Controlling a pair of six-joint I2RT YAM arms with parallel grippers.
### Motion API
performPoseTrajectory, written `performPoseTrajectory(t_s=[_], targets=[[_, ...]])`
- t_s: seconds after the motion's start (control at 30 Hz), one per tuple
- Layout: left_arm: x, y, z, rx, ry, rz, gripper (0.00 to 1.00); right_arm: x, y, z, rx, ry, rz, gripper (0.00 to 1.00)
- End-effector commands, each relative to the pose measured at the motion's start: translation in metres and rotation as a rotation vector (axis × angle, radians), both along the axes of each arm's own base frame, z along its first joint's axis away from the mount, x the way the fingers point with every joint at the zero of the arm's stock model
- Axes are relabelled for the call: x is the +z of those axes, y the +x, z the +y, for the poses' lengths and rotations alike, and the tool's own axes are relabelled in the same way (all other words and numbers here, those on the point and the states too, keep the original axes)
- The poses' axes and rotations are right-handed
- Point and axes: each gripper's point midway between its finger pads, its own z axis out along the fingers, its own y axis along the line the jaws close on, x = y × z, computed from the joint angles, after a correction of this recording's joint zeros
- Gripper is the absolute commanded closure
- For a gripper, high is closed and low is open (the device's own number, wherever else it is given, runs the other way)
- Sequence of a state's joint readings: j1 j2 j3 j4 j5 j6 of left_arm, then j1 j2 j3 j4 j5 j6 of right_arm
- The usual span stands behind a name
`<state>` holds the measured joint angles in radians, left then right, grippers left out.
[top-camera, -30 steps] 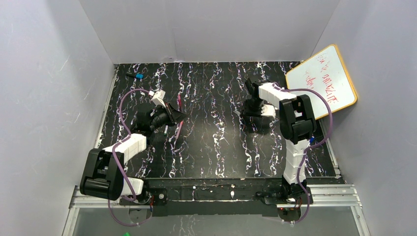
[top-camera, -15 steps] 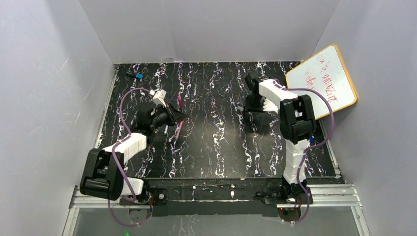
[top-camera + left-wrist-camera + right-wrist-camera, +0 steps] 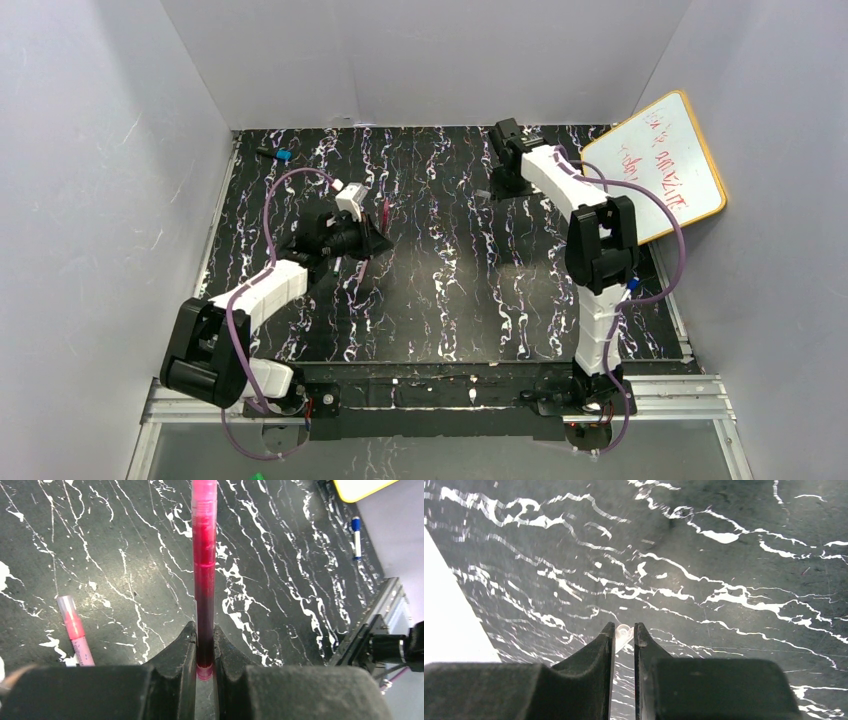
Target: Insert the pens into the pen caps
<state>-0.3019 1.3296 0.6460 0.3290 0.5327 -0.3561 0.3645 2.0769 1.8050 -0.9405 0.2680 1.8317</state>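
Note:
My left gripper (image 3: pixel 204 628) is shut on a red-magenta pen (image 3: pixel 205 555) near its end; the pen sticks straight out past the fingertips, above the table. In the top view this gripper (image 3: pixel 372 238) sits left of centre, with the pen (image 3: pixel 386 212) pointing away from it. A second pink pen (image 3: pixel 75 636) lies on the table to the left. My right gripper (image 3: pixel 624 626) pinches a small clear pen cap (image 3: pixel 623 633) at its fingertips. In the top view it (image 3: pixel 497 184) is near the back of the table. No other loose caps show.
A yellow-framed whiteboard (image 3: pixel 655 165) with red writing leans at the back right; the back wall fills the left of the right wrist view (image 3: pixel 444 610). A small blue-and-black item (image 3: pixel 275 154) lies at the back left. A blue-capped marker (image 3: pixel 355 535) lies near the table's right edge.
My right gripper has moved from mid-table toward the back wall with the cap. My left gripper has shifted slightly right, still holding the red pen.

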Motion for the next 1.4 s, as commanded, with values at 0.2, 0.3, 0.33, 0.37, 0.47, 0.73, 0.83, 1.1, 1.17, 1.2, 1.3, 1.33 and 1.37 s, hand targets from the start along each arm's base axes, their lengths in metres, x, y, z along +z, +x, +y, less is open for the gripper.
performPoseTrajectory(t_s=[0.2, 0.3, 0.33, 0.37, 0.47, 0.73, 0.83, 1.1, 1.17, 1.2, 1.3, 1.33, 1.37], targets=[[-0.012, 0.003, 0.014, -0.035, 0.191, -0.015, 1.00, 0.084, -0.008, 0.020, 0.433, -0.313, -0.229, 0.98], [-0.012, 0.002, 0.012, -0.068, 0.199, -0.015, 1.00, 0.123, -0.004, 0.035, 0.584, -0.356, -0.424, 0.96], [-0.012, 0.001, 0.011, -0.082, 0.203, -0.018, 1.00, 0.136, -0.004, 0.040, 0.627, -0.370, -0.495, 0.94], [-0.012, 0.000, 0.011, -0.097, 0.210, -0.023, 1.00, 0.149, -0.006, 0.044, 0.660, -0.375, -0.562, 0.92], [-0.014, -0.005, 0.008, -0.133, 0.214, -0.024, 1.00, 0.184, -0.015, 0.056, 0.775, -0.380, -0.757, 0.88], [-0.003, -0.017, -0.012, -0.251, 0.169, -0.064, 1.00, 0.219, -0.043, 0.090, 1.015, -0.321, -0.947, 0.89], [0.012, -0.029, -0.025, -0.329, 0.118, -0.119, 1.00, 0.219, -0.053, 0.103, 1.084, -0.312, -0.996, 0.88], [0.036, -0.037, -0.031, -0.353, 0.070, -0.231, 1.00, 0.230, -0.087, 0.143, 1.332, -0.267, -1.115, 0.86], [0.038, -0.036, -0.032, -0.350, 0.061, -0.239, 1.00, 0.233, -0.095, 0.151, 1.378, -0.282, -1.134, 0.86], [0.038, -0.036, -0.032, -0.354, 0.058, -0.239, 1.00, 0.234, -0.100, 0.154, 1.395, -0.288, -1.145, 0.86], [0.038, -0.037, -0.033, -0.361, 0.052, -0.235, 1.00, 0.235, -0.109, 0.161, 1.438, -0.276, -1.164, 0.86], [0.037, -0.038, -0.033, -0.362, 0.052, -0.234, 1.00, 0.235, -0.111, 0.163, 1.448, -0.274, -1.167, 0.86], [0.038, -0.038, -0.034, -0.363, 0.051, -0.233, 1.00, 0.235, -0.113, 0.165, 1.457, -0.271, -1.170, 0.86]])
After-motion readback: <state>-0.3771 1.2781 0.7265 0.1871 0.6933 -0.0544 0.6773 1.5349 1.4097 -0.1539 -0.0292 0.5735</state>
